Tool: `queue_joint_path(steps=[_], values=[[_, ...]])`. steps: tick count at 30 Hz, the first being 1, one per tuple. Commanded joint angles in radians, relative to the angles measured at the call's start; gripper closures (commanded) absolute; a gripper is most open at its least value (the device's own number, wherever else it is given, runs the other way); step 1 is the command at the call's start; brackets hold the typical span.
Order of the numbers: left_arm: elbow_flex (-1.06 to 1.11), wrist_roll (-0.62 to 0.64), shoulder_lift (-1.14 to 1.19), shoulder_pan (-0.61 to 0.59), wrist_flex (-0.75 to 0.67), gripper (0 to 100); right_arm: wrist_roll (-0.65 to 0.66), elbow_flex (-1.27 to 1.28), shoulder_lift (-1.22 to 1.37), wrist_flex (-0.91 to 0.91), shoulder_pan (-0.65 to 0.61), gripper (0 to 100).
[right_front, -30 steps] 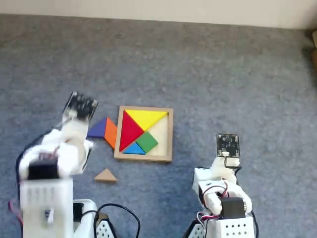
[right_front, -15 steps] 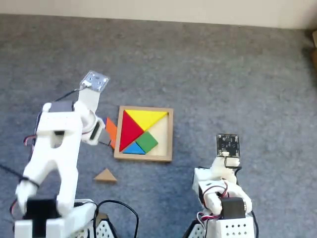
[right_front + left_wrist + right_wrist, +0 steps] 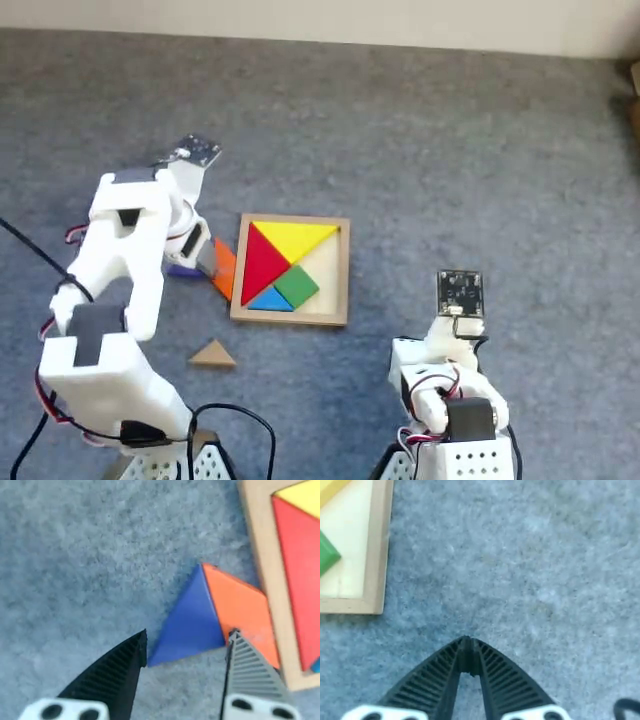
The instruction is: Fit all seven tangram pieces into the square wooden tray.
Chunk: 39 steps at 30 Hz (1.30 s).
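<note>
— Where is the left claw (image 3: pixel 188 636)?

— Just left of the square wooden tray (image 3: pixel 290 318), low over the grey desk (image 3: pixel 450 150). Its fingers are apart. They straddle one edge of the blue wooden triangle (image 3: pixel 190 625): the black finger's tip is by one corner, and the pale finger's tip is at the seam where blue meets orange. I cannot tell if either touches the piece.

— What lies next to it?

— The orange wooden parallelogram (image 3: pixel 240 605) lies flat, edge to edge with the blue one. Its far side runs along the tray's left rim. Both pieces are outside the tray.

— Any other loose piece?

— A tan wooden triangle (image 3: pixel 212 353) lies on the desk, left of the tray's near corner and closer to the arm bases, well apart from the other two.

— And inside the tray?

— The red wooden triangle (image 3: pixel 262 262) fills the left part and the yellow wooden triangle (image 3: pixel 297 239) the far edge. The small light-blue wooden triangle (image 3: pixel 268 299) sits at the near rim, with the green wooden square (image 3: pixel 297 285) just right of it. The pale floor shows at the tray's right.

— The right claw (image 3: pixel 466 651)?

— Its fingers are pressed together with nothing between them. It hangs over bare desk, right of the tray's near right corner.
</note>
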Motion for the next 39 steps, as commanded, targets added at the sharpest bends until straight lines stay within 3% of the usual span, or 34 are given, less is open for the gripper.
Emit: queue_joint_path(steps=[1,7,12,17,23,29,39], values=[[-0.088,-0.015,0.035,-0.062,-0.012,75,-0.006,0.133,-0.016,0.004,-0.012,99.4],[-0.176,-0.015,0.079,-0.153,-0.006,75,-0.006,0.133,-0.016,0.004,-0.012,99.4],[-0.180,-0.011,0.053,-0.151,-0.003,75,-0.006,0.133,-0.016,0.004,-0.012,99.4],[-0.177,-0.005,-0.059,-0.097,0.106,75,-0.006,0.133,-0.016,0.004,-0.012,99.4],[-0.170,0.107,-0.199,-0.008,0.201,75,-0.006,0.133,-0.016,0.004,-0.012,99.4],[-0.101,0.103,-0.231,0.091,0.295,75,-0.006,0.133,-0.016,0.004,-0.012,99.4],[0.082,-0.132,-0.239,0.117,0.287,75,-0.006,0.133,-0.016,0.004,-0.012,99.4]])
